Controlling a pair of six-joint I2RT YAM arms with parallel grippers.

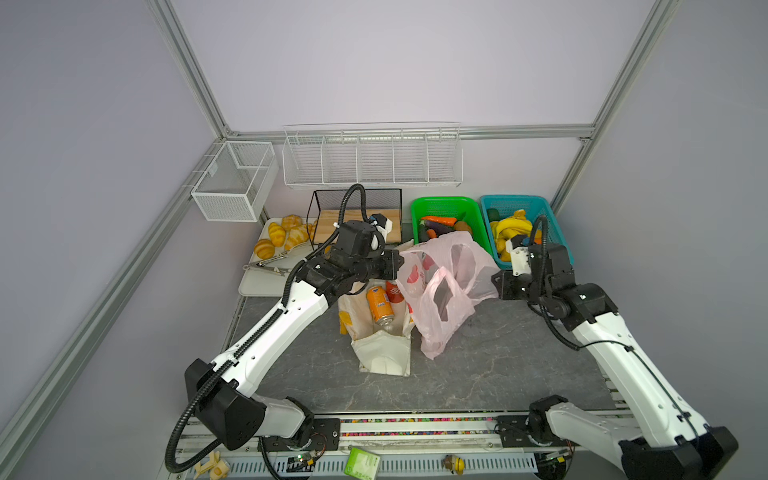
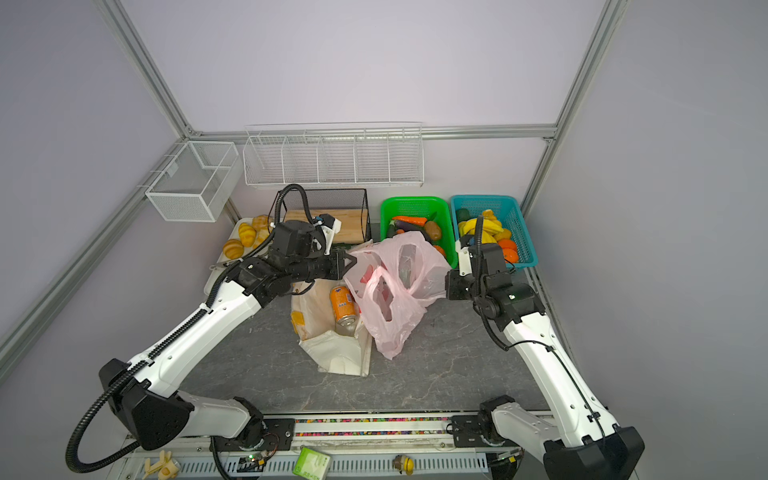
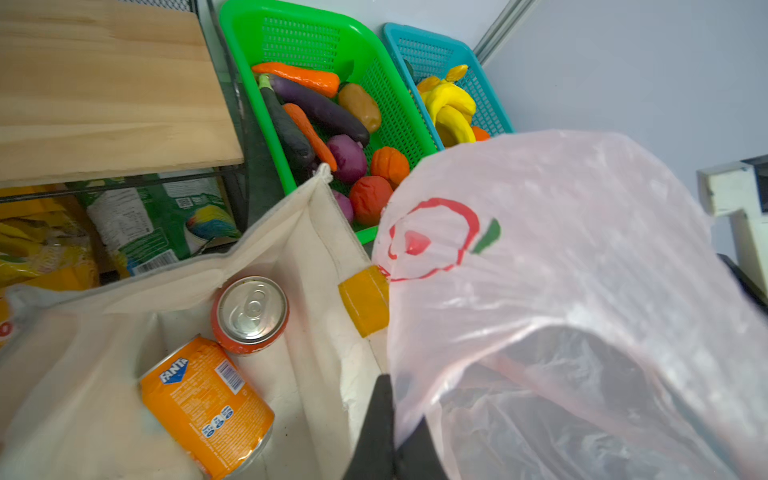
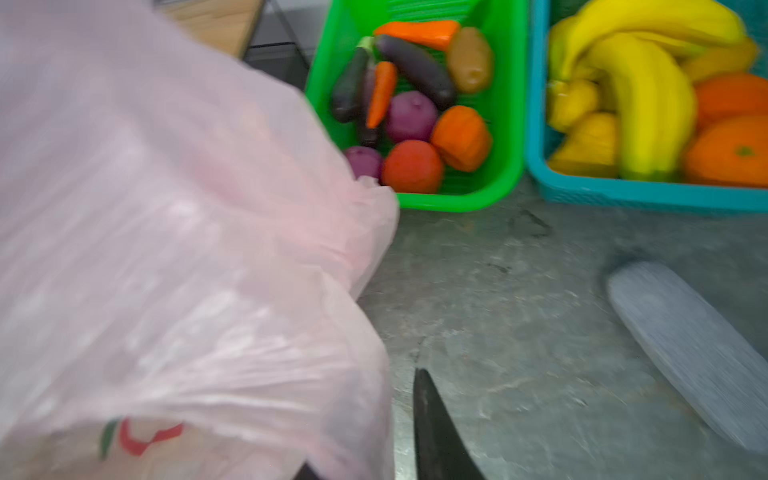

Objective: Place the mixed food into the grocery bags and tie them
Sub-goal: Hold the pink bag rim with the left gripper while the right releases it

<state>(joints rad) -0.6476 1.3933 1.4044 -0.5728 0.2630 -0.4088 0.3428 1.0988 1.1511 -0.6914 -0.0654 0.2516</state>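
**Grippers: both on the pink bag, cans sit in the tote**

Left gripper [image 1: 400, 266] is fully closed, pinching a thin fold of the pink bag [image 1: 440, 291] at its left rim. Left wrist view shows the fingertips [image 3: 382, 424] pressed together with film caught between them.

Right gripper [image 1: 494, 286] is at the bag's right rim, jaws narrow. In the right wrist view one dark finger [image 4: 436, 424] shows, with bag film bunched against its inner side. It looks like a pinch on the film, but that view is smeared, so I'd call the grip probable, not confirmed.

Bag hangs spread between the two grippers, handle loops up. Its lower end touches the table [image 1: 519, 374] just beside the tote [image 1: 384, 357]. Red print with a green leaf on the film.

Tote lies slumped open on the table. Orange soda can [image 1: 379, 306] is on its side inside. Red cola can [image 1: 394, 291] is just beside it, partly hidden by the bag in both top views.

Orange toy fruits [image 4: 731, 153] sit with bananas [image 4: 648, 99] in the blue basket [image 1: 515, 203], back right, well apart from the tote. Vegetables [image 4: 411, 116] are in the green basket [image 1: 444, 203] next to it, right behind the bag.
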